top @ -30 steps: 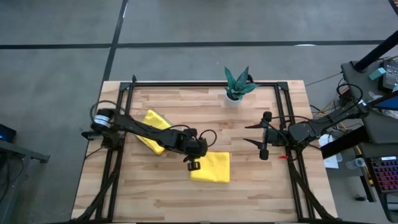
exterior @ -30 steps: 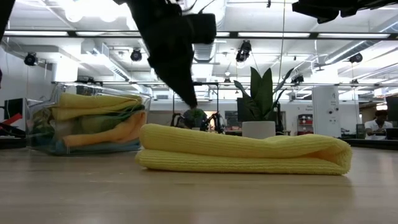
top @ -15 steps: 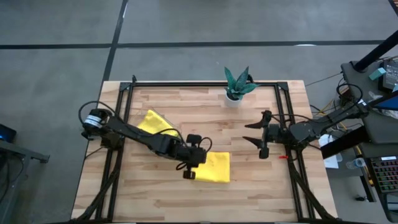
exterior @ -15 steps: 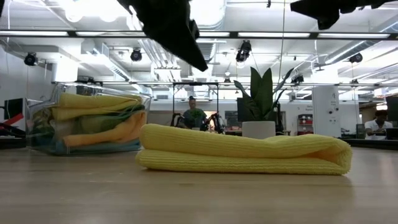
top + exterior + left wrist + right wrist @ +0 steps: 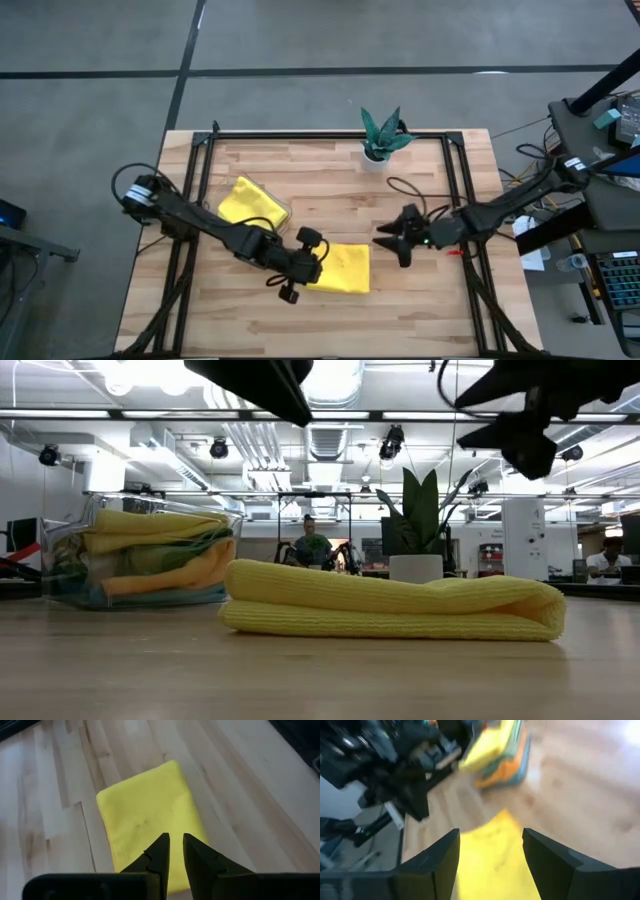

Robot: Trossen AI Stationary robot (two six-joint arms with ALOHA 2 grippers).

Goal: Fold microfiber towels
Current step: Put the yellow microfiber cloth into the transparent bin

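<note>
Two grippers flank one folded yellow microfiber towel on the wooden table | left gripper, empty, fingers nearly together, at its 9 o'clock edge, nearer | right gripper, half open, empty, at its 2 o'clock, apart | towel's long axis 9-to-3, slightly | other towels in clear plastic tray at 10 o'clock.

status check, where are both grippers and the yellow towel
Left gripper nearly shut, empty, above folded yellow towel. Right gripper open, empty, beside the towel. Other towels stacked in tray. Nothing in the way.
</note>
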